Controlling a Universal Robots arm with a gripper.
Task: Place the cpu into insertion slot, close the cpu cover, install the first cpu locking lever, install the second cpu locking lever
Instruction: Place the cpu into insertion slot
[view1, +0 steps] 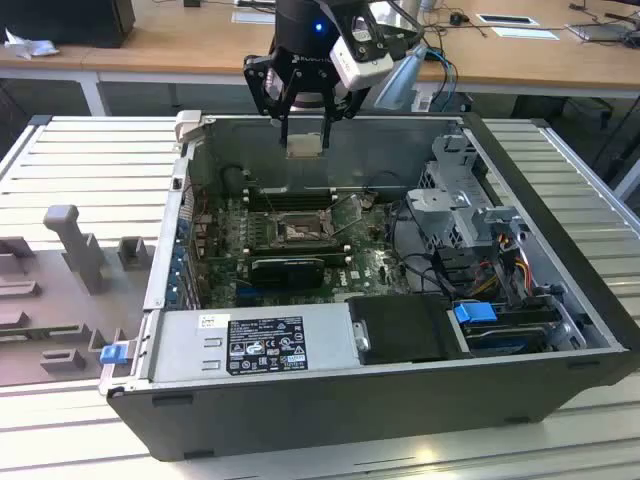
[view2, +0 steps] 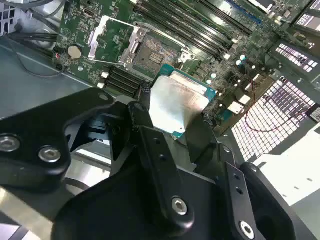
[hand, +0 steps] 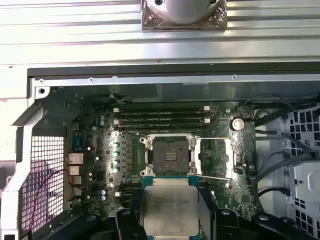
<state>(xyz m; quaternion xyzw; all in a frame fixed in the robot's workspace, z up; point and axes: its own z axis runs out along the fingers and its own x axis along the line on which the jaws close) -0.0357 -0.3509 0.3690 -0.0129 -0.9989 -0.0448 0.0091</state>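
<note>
The cpu (view1: 304, 147) hangs over the open computer case (view1: 400, 400), pinched by its edges in the closed claw (view1: 304, 138), well above the green board (view1: 370, 265). Going from the exterior view's left, grey holders (view1: 75, 250) sit on the ribbed worktop (view1: 90, 160). Further right, inside the case, the insertion slot (view1: 297, 231) lies bare, its brownish centre uncovered and well apart from the cpu. Just to the slot's right, the cpu cover (view1: 347, 208) stands tilted up, open. In both wrist views the cpu's pale metal top faces the camera.
</note>
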